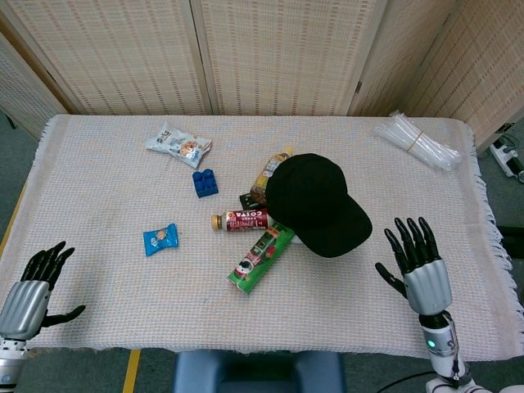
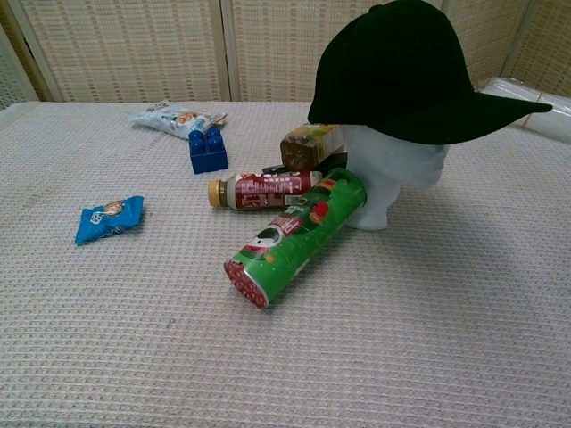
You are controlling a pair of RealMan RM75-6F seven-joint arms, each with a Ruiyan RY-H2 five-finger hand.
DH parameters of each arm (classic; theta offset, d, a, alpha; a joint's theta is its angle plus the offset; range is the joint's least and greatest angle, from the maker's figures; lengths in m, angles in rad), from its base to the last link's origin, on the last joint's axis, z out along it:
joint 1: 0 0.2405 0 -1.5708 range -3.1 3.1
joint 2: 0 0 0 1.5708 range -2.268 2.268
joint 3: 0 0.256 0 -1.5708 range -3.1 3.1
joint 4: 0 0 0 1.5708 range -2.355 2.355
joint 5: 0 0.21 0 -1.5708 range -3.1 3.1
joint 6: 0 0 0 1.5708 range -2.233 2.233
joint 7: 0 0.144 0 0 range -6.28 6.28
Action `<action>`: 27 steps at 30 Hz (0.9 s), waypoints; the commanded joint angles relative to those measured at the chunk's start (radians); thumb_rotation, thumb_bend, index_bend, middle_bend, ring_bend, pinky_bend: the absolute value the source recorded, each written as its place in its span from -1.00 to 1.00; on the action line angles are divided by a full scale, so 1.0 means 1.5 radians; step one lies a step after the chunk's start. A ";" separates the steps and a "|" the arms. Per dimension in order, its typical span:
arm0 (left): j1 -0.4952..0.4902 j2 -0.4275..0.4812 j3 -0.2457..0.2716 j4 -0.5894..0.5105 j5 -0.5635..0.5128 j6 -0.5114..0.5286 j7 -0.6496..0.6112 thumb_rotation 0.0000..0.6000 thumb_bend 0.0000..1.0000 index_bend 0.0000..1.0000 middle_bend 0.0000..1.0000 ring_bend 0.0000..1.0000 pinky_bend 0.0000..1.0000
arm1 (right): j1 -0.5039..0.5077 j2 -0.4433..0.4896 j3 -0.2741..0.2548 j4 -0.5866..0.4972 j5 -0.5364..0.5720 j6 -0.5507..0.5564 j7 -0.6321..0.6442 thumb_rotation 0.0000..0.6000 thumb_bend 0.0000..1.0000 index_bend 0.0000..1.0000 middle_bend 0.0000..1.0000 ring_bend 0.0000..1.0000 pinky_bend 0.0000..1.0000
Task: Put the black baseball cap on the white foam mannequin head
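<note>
The black baseball cap (image 1: 315,202) (image 2: 406,71) sits on top of the white foam mannequin head (image 2: 393,174), its brim pointing toward the right front. From the head view the cap hides the mannequin. My right hand (image 1: 417,266) is open at the table's front right, clear of the brim, fingers spread. My left hand (image 1: 33,286) is open at the front left corner, holding nothing. Neither hand shows in the chest view.
A green snack tube (image 1: 260,258) (image 2: 294,236) lies against the mannequin's base, with a brown bottle (image 2: 263,189) and a yellow packet (image 2: 310,144) behind it. A blue brick (image 1: 205,182), a blue sachet (image 1: 160,238), a snack bag (image 1: 178,145) and a plastic bundle (image 1: 416,140) lie around.
</note>
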 commanded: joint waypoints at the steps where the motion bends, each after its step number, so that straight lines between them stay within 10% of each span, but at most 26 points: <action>1: 0.000 0.000 0.000 0.000 -0.001 -0.002 0.006 1.00 -0.79 -0.99 -1.00 -1.00 -0.90 | -0.060 0.106 -0.018 -0.132 0.025 -0.014 -0.075 1.00 -0.87 -1.00 -1.00 -1.00 -1.00; 10: -0.003 -0.014 0.001 0.012 -0.015 -0.017 0.053 1.00 -0.80 -0.99 -1.00 -1.00 -0.90 | -0.131 0.343 -0.035 -0.515 0.219 -0.191 -0.205 1.00 -0.87 -1.00 -1.00 -1.00 -1.00; 27: 0.011 -0.010 0.009 -0.010 0.019 0.023 0.083 1.00 -0.80 -0.99 -1.00 -1.00 -0.90 | -0.170 0.411 -0.033 -0.552 0.186 -0.230 -0.153 1.00 -0.87 -1.00 -1.00 -1.00 -1.00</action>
